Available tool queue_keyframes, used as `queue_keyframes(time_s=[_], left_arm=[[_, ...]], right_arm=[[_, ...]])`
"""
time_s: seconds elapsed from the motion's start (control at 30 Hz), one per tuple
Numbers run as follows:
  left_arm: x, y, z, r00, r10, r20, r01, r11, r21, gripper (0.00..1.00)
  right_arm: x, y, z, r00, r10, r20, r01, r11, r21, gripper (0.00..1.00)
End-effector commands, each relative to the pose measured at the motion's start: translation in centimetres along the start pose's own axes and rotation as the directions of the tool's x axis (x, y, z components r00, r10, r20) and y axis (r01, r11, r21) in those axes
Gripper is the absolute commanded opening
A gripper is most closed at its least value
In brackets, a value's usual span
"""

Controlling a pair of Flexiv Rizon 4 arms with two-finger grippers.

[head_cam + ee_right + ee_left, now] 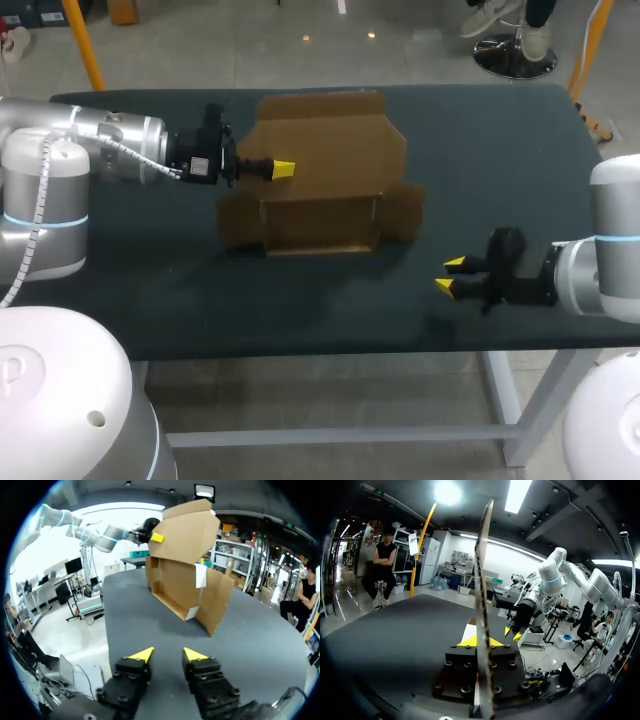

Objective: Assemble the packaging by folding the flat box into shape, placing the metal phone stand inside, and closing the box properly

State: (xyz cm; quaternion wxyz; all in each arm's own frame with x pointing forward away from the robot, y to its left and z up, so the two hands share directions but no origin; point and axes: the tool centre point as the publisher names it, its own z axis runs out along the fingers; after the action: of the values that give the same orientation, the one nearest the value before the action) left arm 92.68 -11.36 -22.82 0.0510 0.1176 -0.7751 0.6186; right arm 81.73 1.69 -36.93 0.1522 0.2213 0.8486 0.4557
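Right pincer [450,275] spread, left pincer [283,169] clamping box [330,130]

Bare table [300,310] runs along your near edge and between your right gripper [450,275], fingers apart, and the box [320,190]. Box sits mid-table: side flaps splay out both ways, lid raised behind the tray. Your left gripper [283,169] clamps the lid's left edge and blocks that side.

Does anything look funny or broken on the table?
The cardboard box is only half folded: side flaps splay outward, and the left gripper pinches its raised lid panel. Nothing looks torn or spilled.
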Motion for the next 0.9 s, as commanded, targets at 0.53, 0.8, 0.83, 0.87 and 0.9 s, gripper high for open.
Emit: queue_keyframes(time_s=[0.53, 0.8, 0.83, 0.87, 0.9], left_arm=[[0.0, 0.2, 0.1, 1.0, -0.001, 0.0, 0.001, 1.0, -0.002, 0.0], [0.0, 0.2, 0.1, 1.0, -0.001, 0.0, 0.001, 1.0, -0.002, 0.0], [0.0, 0.2, 0.1, 1.0, -0.001, 0.0, 0.001, 1.0, -0.002, 0.0], [0.0, 0.2, 0.1, 1.0, -0.001, 0.0, 0.001, 1.0, -0.002, 0.0], [0.0, 0.2, 0.1, 1.0, -0.001, 0.0, 0.001, 1.0, -0.002, 0.0]], right_arm=[[-7.3, 0.7, 3.2, 0.999, -0.027, -0.033, 0.027, 0.999, -0.029, 0.46], [-10.0, 2.5, 6.1, 0.995, -0.056, -0.081, 0.052, 0.997, -0.05, 0.46], [-10.5, 2.8, 6.6, 0.994, -0.061, -0.095, 0.056, 0.997, -0.056, 0.46], [-10.8, 3.0, 7.1, 0.993, -0.063, -0.105, 0.056, 0.997, -0.06, 0.46], [-10.9, 3.1, 7.4, 0.992, -0.064, -0.107, 0.058, 0.997, -0.06, 0.46]])
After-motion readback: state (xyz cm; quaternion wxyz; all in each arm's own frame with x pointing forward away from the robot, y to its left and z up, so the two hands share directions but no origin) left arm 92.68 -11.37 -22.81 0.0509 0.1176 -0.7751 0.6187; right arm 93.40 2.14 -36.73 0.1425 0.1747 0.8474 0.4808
